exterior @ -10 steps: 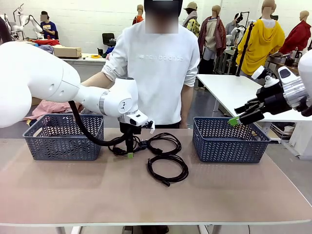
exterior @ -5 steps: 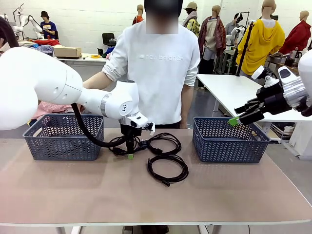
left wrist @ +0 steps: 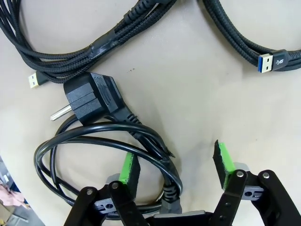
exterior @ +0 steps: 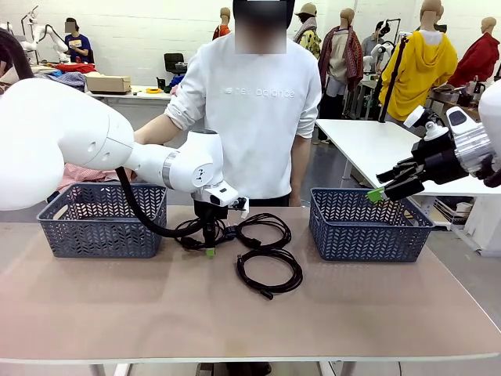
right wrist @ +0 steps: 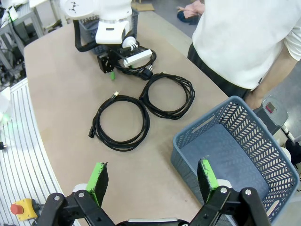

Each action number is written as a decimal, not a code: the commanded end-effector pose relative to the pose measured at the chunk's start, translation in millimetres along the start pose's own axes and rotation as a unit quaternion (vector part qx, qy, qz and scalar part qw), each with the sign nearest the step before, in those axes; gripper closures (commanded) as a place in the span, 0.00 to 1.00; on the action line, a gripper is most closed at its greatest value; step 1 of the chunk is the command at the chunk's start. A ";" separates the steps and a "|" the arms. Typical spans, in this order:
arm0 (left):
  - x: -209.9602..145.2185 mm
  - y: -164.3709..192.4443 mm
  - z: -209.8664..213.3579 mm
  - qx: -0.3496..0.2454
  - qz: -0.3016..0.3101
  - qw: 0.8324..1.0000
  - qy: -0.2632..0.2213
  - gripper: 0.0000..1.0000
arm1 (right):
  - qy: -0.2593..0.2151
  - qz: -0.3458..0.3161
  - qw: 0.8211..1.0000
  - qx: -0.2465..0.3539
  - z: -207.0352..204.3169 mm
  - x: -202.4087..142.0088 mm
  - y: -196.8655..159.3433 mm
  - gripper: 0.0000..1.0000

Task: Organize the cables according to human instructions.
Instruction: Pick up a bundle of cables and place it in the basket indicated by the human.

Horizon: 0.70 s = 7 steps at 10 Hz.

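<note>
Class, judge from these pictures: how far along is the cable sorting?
Done: nothing yet, the right basket is empty. In hand: the left tool straddles one coiled cord, jaws apart, not clamped. Left: the other coils lie on the table; the right tool hangs open.

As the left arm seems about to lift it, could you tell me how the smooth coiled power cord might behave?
The power cord would probably sag and spread, since its loops lie loose and uneven. Its chunky plug may dangle and swing. The smooth jacket might slip between the jaws of the left gripper more readily than the braided cables nearby.
</note>
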<state>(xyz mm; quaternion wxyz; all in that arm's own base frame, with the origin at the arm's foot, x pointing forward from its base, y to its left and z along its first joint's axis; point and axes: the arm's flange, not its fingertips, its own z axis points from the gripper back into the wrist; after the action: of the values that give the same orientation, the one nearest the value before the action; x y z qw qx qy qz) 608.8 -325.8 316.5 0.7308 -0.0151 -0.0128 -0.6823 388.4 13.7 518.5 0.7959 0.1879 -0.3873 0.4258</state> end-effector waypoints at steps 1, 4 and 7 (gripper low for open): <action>3.0 3.0 2.6 -0.001 0.008 1.000 0.005 0.24 | -0.011 -0.002 1.000 0.004 -1.1 0.9 -0.7 0.00; 2.1 3.1 3.5 -0.003 0.011 1.000 0.000 0.75 | -0.011 -0.002 1.000 0.004 -1.1 0.9 -0.7 0.00; -0.5 3.0 6.0 -0.002 0.015 1.000 0.003 0.79 | -0.011 -0.002 1.000 0.004 -1.1 0.9 -0.7 0.00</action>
<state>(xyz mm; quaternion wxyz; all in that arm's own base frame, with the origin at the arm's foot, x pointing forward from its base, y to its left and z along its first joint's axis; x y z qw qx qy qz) 610.9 -324.7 319.5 0.7339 -0.0147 -0.0145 -0.6789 388.4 13.7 518.5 0.7959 0.1879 -0.3874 0.4258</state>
